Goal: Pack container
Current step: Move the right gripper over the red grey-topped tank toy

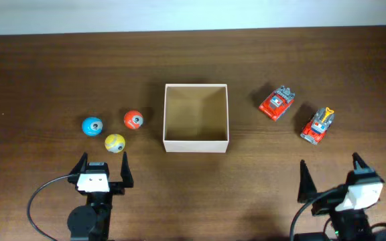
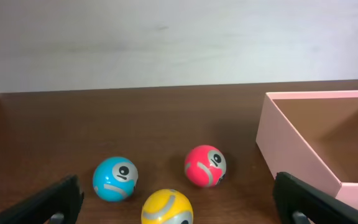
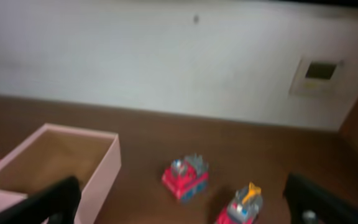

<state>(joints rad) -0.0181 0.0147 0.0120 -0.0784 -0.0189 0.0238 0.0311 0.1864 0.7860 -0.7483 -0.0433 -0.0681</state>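
Five toys wait on the counter point(image 1: 45, 73) and none is in the box point(image 1: 196, 145) yet, so I judge the packing has not begun. The box sits open-topped and empty at mid-counter, forward and to the right of my left claw point(image 1: 104, 163), forward and to the left of my right claw point(image 1: 330, 165). Both claws are spread wide and carry nothing. In the left wrist view my fingers point(image 2: 55, 199) stand at the two lower corners with the yellow ball point(image 2: 166, 208) low between them.

That is the relation that matters most. The yellow ball lies just ahead of the left claw, a little right of its centre line, and is the nearest of the three. The blue ball point(image 1: 92, 126) and the red ball point(image 1: 133, 120) sit just beyond it, one to each side, none touching another. A short reach forward should bring the yellow ball between the fingers, with the box near on the right.

On my right, the nearer truck point(image 1: 317, 125) lies almost straight ahead of the right claw, though further off than the ball is from the left. The farther truck point(image 1: 277, 103) sits beyond it toward the box. Both trucks lie slantwise, long axis from near-left to far-right, so I reckon the wrist would need turning to close across their narrow sides.
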